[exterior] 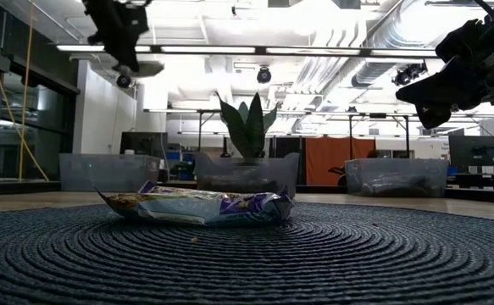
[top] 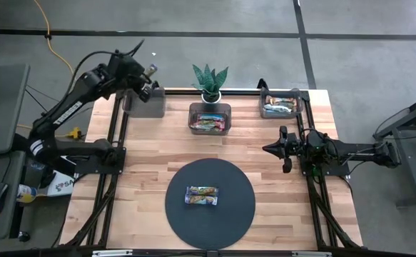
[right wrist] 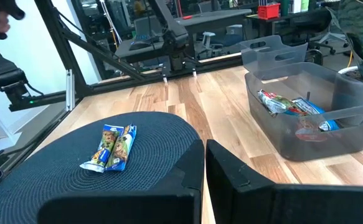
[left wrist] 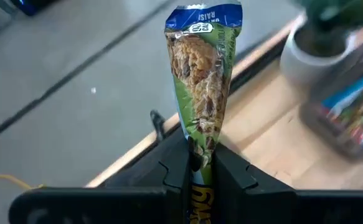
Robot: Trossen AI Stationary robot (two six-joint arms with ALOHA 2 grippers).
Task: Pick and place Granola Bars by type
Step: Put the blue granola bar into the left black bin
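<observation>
My left gripper (top: 149, 74) is raised above the far-left grey bin (top: 144, 104), shut on a green granola bar (left wrist: 203, 81) with a blue end. In the low view that gripper (exterior: 126, 52) is high at the left. Two blue-and-green bars (top: 201, 195) lie flat, side by side, on the round dark mat (top: 229, 221), and they also show in the right wrist view (right wrist: 111, 147). My right gripper (top: 282, 150) hovers shut at the table's right, pointing left, clear of everything. More bars lie in the middle bin (top: 210, 123) and the far-right bin (top: 280, 108). My left gripper pinches the green bar between its two fingers at the wrapper's lower end (left wrist: 200, 148). The rest of the bar sticks out forward past the fingertips, along the fingers. It is lifted clear, high above the bin and the table's far edge.
A potted plant (top: 210, 82) stands at the far edge directly behind the middle bin. The middle bin (right wrist: 306, 112) holds red and blue bars. Bare wood lies between the mat and the bins. Black frame rails run along both table sides.
</observation>
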